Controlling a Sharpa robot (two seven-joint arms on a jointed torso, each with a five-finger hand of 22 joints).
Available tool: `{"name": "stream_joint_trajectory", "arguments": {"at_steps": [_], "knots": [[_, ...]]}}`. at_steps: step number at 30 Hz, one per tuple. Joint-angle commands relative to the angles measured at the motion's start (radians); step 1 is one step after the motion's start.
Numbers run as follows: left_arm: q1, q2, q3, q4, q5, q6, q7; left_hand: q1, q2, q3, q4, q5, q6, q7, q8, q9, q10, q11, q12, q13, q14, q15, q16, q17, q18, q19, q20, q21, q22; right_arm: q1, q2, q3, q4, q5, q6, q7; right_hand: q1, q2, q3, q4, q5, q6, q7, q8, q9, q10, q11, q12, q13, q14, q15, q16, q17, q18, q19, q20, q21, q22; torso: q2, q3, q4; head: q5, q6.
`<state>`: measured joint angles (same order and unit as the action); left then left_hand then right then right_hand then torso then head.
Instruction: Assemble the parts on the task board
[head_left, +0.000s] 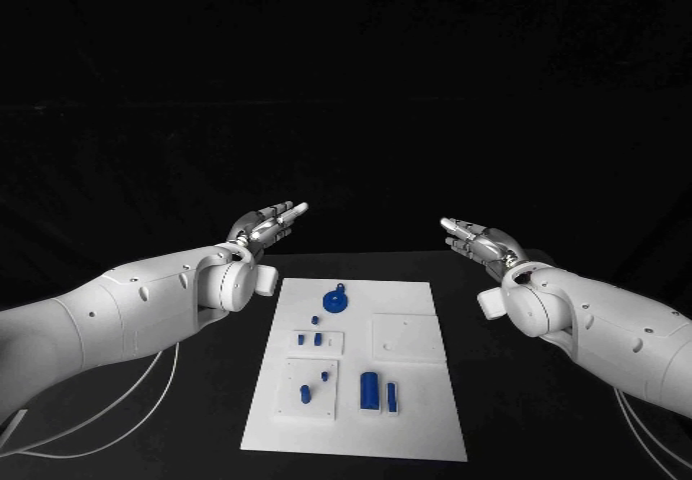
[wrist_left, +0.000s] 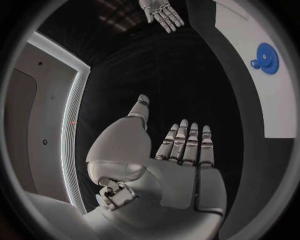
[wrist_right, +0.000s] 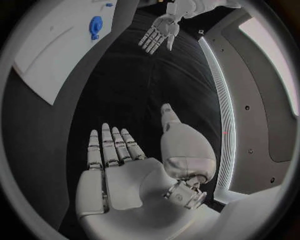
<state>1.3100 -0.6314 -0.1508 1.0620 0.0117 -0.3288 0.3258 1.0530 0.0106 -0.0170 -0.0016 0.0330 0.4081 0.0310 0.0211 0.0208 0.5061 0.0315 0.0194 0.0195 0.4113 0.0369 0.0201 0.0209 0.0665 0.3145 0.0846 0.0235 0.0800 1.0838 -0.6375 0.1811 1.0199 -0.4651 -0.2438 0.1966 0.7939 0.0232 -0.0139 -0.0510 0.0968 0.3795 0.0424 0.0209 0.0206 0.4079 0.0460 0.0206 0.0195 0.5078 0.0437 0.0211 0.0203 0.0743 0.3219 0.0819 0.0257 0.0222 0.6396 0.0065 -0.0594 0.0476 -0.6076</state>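
Head view shows the white board (head_left: 411, 400) lying on the black worktop (head_left: 216, 400) between both raised arms, with small blue parts (head_left: 369, 389) and a blue gear (head_left: 335, 301) on it. The wrist views show what it cannot: the left hand (wrist_left: 181, 165) and right hand (wrist_right: 125, 170) each with the palm facing inward, fingers (wrist_right: 109, 147) released and straight, holding nothing.

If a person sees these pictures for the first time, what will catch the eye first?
The white task board lies in the middle of the black table, with small blue parts on it; the round blue gear near its far end stands out most. Beyond the far end, the left hand and the right hand hover open and hold nothing.
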Motion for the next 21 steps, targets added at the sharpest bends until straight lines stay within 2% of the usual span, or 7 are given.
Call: {"name": "stream_joint_trajectory", "arguments": {"at_steps": [1, 2, 3, 5, 10, 17, 21], "knots": [[-0.021, -0.011, 0.011, 0.046, -0.003, -0.058, 0.029, -0.334, -0.011, 0.017, 0.002, -0.033, -0.408, -0.031, -0.021, -0.021, -0.506, -0.031, -0.019, -0.02, -0.411, -0.037, -0.02, -0.021, -0.066, -0.314, -0.085, -0.023, -0.08, -0.002, -0.009, -0.011, 0.046, 0.053, -0.061, 0.043, -0.794, -0.023, 0.014, 0.051, -0.097, -0.38, -0.042, -0.021, -0.021, -0.408, -0.046, -0.021, -0.02, -0.508, -0.044, -0.021, -0.02, -0.074, -0.322, -0.082, -0.026, -0.022, -0.032, -0.0025, 0.0197, -0.015, 0.002], [-0.031, -0.016, 0.017, 0.065, -0.004, -0.073, 0.036, -1.053, -0.011, 0.017, 0.002, -0.033, -0.408, -0.031, -0.021, -0.021, -0.506, -0.031, -0.019, -0.02, -0.411, -0.037, -0.02, -0.021, -0.066, -0.314, -0.085, -0.023, -0.08, -0.003, -0.014, -0.017, 0.065, 0.068, -0.078, 0.054, -0.794, -0.023, 0.014, 0.051, -0.097, -0.38, -0.042, -0.021, -0.021, -0.408, -0.046, -0.021, -0.02, -0.508, -0.044, -0.021, -0.02, -0.074, -0.322, -0.082, -0.026, -0.022, -0.041, -0.0031, 0.0255, -0.019, 0.003], [-0.047, -0.026, 0.027, 0.097, -0.004, -0.1, 0.047, -1.053, -0.011, 0.017, 0.002, -0.033, -0.408, -0.031, -0.021, -0.021, -0.506, -0.031, -0.019, -0.02, -0.411, -0.037, -0.02, -0.021, -0.066, -0.314, -0.085, -0.023, -0.08, -0.005, -0.022, -0.028, 0.097, 0.095, -0.108, 0.071, -0.794, -0.023, 0.014, 0.051, -0.097, -0.38, -0.042, -0.021, -0.021, -0.408, -0.046, -0.021, -0.02, -0.508, -0.044, -0.021, -0.02, -0.074, -0.322, -0.082, -0.026, -0.022, -0.055, -0.004, 0.0345, -0.027, 0.004], [-0.072, -0.04, 0.041, 0.145, -0.005, -0.14, 0.065, -1.053, -0.011, 0.017, 0.002, -0.033, -0.408, -0.031, -0.021, -0.021, -0.506, -0.031, -0.019, -0.02, -0.411, -0.037, -0.02, -0.021, -0.066, -0.314, -0.085, -0.023, -0.08, -0.008, -0.035, -0.045, 0.145, 0.134, -0.153, 0.098, -0.794, -0.023, 0.014, 0.051, -0.097, -0.38, -0.042, -0.021, -0.021, -0.408, -0.046, -0.021, -0.02, -0.508, -0.044, -0.021, -0.02, -0.074, -0.322, -0.082, -0.026, -0.022, -0.071, -0.005, 0.0442, -0.035, 0.006], [-0.158, -0.089, 0.091, 0.31, -0.008, -0.277, 0.123, -1.053, -0.011, 0.017, 0.002, -0.033, -0.408, -0.031, -0.021, -0.021, -0.506, -0.031, -0.019, -0.02, -0.411, -0.037, -0.02, -0.021, -0.066, -0.314, -0.085, -0.023, -0.08, -0.019, -0.08, -0.101, 0.313, 0.271, -0.307, 0.192, -0.794, -0.023, 0.014, 0.051, -0.097, -0.38, -0.042, -0.021, -0.021, -0.408, -0.046, -0.021, -0.02, -0.508, -0.044, -0.021, -0.02, -0.074, -0.322, -0.082, -0.026, -0.022, -0.094, -0.0064, 0.0587, -0.047, 0.007], [-0.237, -0.136, 0.138, 0.464, -0.011, -0.405, 0.179, -1.053, -0.011, 0.017, 0.002, -0.033, -0.408, -0.031, -0.021, -0.021, -0.506, -0.031, -0.019, -0.02, -0.411, -0.037, -0.02, -0.021, -0.066, -0.314, -0.085, -0.023, -0.08, -0.03, -0.126, -0.16, 0.487, 0.413, -0.468, 0.288, -0.794, -0.023, 0.014, 0.051, -0.097, -0.38, -0.042, -0.021, -0.021, -0.408, -0.046, -0.021, -0.02, -0.508, -0.044, -0.021, -0.02, -0.074, -0.322, -0.082, -0.026, -0.022, -0.095, -0.0065, 0.0594, -0.048, 0.008], [-0.256, -0.147, 0.149, 0.501, -0.012, -0.435, 0.192, -1.053, -0.011, 0.017, 0.002, -0.033, -0.408, -0.031, -0.021, -0.021, -0.506, -0.031, -0.019, -0.02, -0.411, -0.037, -0.02, -0.021, -0.066, -0.314, -0.085, -0.023, -0.08, -0.033, -0.138, -0.176, 0.534, 0.452, -0.511, 0.314, -0.794, -0.023, 0.014, 0.051, -0.097, -0.38, -0.042, -0.021, -0.021, -0.408, -0.046, -0.021, -0.02, -0.508, -0.044, -0.021, -0.02, -0.074, -0.322, -0.082, -0.026, -0.022, -0.095, -0.0065, 0.0594, -0.048, 0.008]]}}
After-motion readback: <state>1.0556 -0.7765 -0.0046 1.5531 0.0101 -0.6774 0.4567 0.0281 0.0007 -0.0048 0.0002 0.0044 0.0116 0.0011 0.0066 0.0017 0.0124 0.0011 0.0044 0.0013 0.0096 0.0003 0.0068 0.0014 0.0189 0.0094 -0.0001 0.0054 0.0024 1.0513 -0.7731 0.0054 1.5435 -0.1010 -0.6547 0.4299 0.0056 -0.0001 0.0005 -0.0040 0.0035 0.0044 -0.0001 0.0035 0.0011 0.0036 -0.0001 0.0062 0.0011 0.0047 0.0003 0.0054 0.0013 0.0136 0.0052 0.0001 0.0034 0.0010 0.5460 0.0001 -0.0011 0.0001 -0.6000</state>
